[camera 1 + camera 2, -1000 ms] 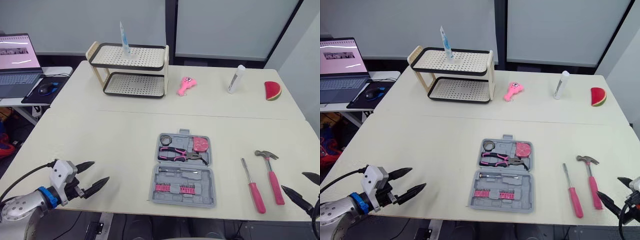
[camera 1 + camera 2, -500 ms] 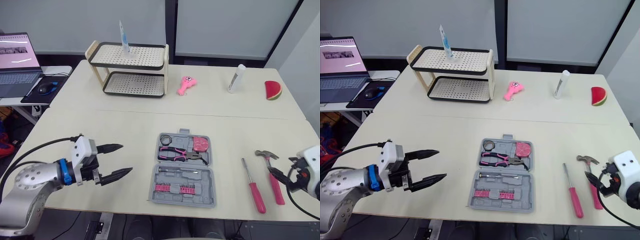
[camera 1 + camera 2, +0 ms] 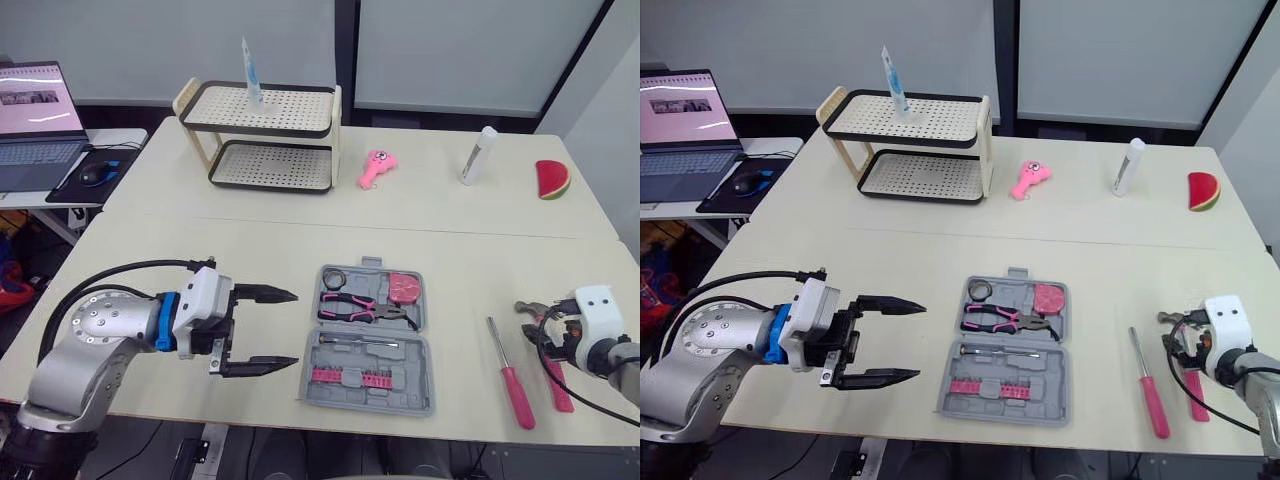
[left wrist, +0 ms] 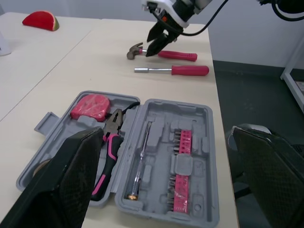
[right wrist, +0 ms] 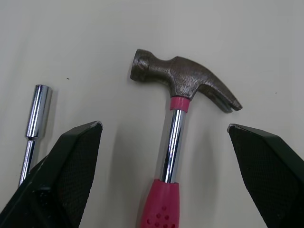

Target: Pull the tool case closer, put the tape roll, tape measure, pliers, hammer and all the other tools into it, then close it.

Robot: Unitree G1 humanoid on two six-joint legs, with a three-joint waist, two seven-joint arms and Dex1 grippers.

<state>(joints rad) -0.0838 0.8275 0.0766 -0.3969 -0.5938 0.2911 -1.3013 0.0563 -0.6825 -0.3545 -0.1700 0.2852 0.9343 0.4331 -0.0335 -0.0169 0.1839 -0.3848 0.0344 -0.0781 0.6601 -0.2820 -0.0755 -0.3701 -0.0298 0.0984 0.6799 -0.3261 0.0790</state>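
The grey tool case (image 3: 370,340) lies open at the table's front centre. It holds a tape roll (image 3: 331,277), a pink tape measure (image 3: 402,286), pink-handled pliers (image 3: 360,308) and a row of pink bits (image 3: 348,377). My left gripper (image 3: 272,330) is open just left of the case, fingers pointing at it, not touching. To the right lie a pink-handled hammer (image 3: 548,350) and a pink-handled driver (image 3: 510,372). My right gripper (image 5: 164,128) is open, straddling the hammer (image 5: 183,90) just below its head, with the driver's tip (image 5: 33,123) beside one finger.
At the back stand a two-tier rack (image 3: 265,140) with a tube on top, a pink toy (image 3: 375,170), a white bottle (image 3: 476,155) and a watermelon slice (image 3: 553,180). A laptop (image 3: 35,120) sits on a side table at far left. The table's front edge runs just below the case.
My left gripper has swung in from the front left corner to beside the case. My right gripper has come up from the front right edge to over the hammer.
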